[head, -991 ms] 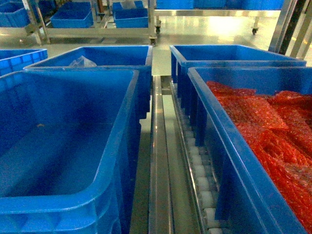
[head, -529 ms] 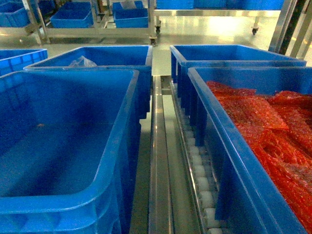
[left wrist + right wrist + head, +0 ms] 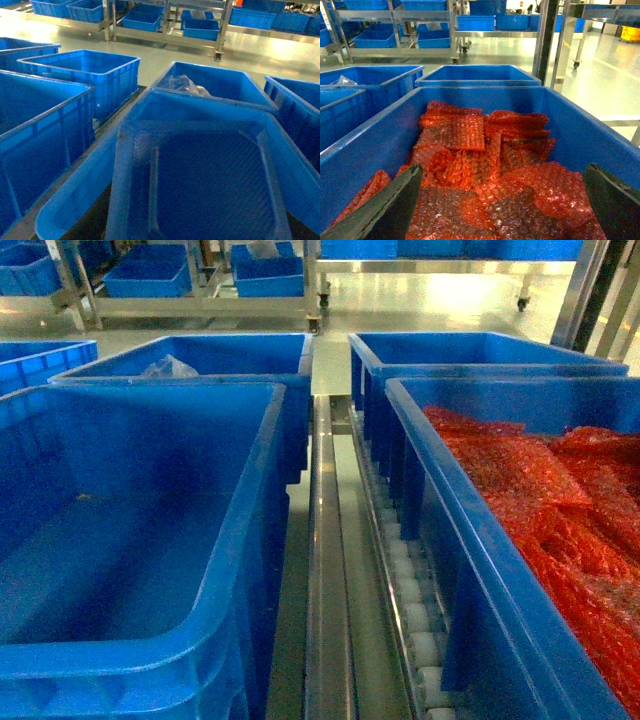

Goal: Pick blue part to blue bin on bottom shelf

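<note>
Head view: 4 big blue crates close up, 2 per side of a steel rail (image 3: pixel 328 570) w/ white rollers (image 3: pixel 412 590) running down the middle. Near-left crate (image 3: pixel 250 540) looks bare inside. Far-left crate (image 3: pixel 240 348) holds a clear plastic bag (image 3: pixel 168 367). Far-right crate (image 3: pixel 480 345): contents not visible. Near-right crate (image 3: pixel 440 530) is heaped w/ red bubble-wrap pouches (image 3: pixel 540 490). A 5th crate's corner (image 3: pixel 45 355) shows at far left. More blue bins on wheeled steel racks (image 3: pixel 200 302) across the floor at back.

Blue part: held in the left gripper, visible in the left wrist view. Can't tell which crate is the blue bin for the task; bottom shelf not identifiable.

Left wrist cam looks down into a bare crate (image 3: pixel 90 185); the bag crate (image 3: pixel 215 85) sits right behind it, 2 more crates to the left. Left gripper's dark fingertips are in frame.

Right gripper (image 3: pixel 500 210): 2 dark fingers (image 3: pixel 390 205) spread wide at the frame's lower corners, over the red pouches (image 3: pixel 470 150), nothing between them. Crate walls hem it in on all sides.
</note>
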Motion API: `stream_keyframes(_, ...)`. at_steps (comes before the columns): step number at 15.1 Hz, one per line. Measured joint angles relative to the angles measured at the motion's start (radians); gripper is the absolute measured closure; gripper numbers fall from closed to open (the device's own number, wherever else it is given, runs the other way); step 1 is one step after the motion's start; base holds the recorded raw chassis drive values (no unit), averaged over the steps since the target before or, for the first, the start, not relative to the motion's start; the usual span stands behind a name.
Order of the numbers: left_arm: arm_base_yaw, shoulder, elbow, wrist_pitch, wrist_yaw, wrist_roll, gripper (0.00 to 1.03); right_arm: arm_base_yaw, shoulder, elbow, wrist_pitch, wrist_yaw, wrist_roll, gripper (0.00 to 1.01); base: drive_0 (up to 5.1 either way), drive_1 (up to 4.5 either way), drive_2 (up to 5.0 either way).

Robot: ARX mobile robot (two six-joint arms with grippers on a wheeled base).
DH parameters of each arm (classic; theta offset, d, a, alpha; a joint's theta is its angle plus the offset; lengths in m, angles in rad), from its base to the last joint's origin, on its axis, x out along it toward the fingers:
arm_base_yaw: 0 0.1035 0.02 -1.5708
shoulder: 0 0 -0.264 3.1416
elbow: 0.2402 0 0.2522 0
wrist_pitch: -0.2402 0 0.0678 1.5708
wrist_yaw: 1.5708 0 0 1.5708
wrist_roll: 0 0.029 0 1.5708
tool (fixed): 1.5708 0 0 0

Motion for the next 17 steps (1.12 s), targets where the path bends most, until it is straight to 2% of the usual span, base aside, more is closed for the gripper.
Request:
stream_keyframes(8, 0.000, 0.000, 0.000, 0.000, 0.000, 0.000, 0.60, 0.000, 0.000, 0.000, 0.000, 0.000, 0.000, 0.03, 0.0, 0.00, 0.0)
stream_keyframes(9, 0.000, 0.000, 0.000, 0.012, 0.005, 0.028, 0.60, 0.000, 0.000, 0.000, 0.000, 0.000, 0.000, 0.03, 0.0, 0.00, 0.0)
stream_keyframes(10, -0.013, 0.000, 0.000, 0.021, 0.003, 0.077, 0.60, 0.000, 0.000, 0.000, 0.000, 0.000, 0.000, 0.03, 0.0, 0.00, 0.0)
stream_keyframes(11, -0.043, 0.005, 0.000, 0.021, -0.005, 0.096, 0.60, 0.000, 0.000, 0.000, 0.000, 0.000, 0.000, 0.03, 0.0, 0.00, 0.0)
stream_keyframes(12, -0.078, 0.015, 0.001, 0.021, -0.021, 0.107, 0.60, 0.000, 0.000, 0.000, 0.000, 0.000, 0.000, 0.03, 0.0, 0.00, 0.0)
stream_keyframes(14, -0.181, 0.068, 0.021, -0.004, -0.053, 0.101, 0.60, 0.000, 0.000, 0.000, 0.000, 0.000, 0.000, 0.03, 0.0, 0.00, 0.0)
stream_keyframes(15, -0.217, 0.135, 0.024, 0.087, -0.016, 0.109, 0.60, 0.000, 0.000, 0.000, 0.000, 0.000, 0.000, 0.03, 0.0, 0.00, 0.0)
stream_keyframes(16, -0.143, 0.272, 0.035, 0.238, 0.072, 0.111, 0.60, 0.000, 0.000, 0.000, 0.000, 0.000, 0.000, 0.03, 0.0, 0.00, 0.0)
stream_keyframes(17, -0.105, 0.351, 0.043, 0.301, 0.114, 0.110, 0.60, 0.000, 0.000, 0.000, 0.000, 0.000, 0.000, 0.03, 0.0, 0.00, 0.0)
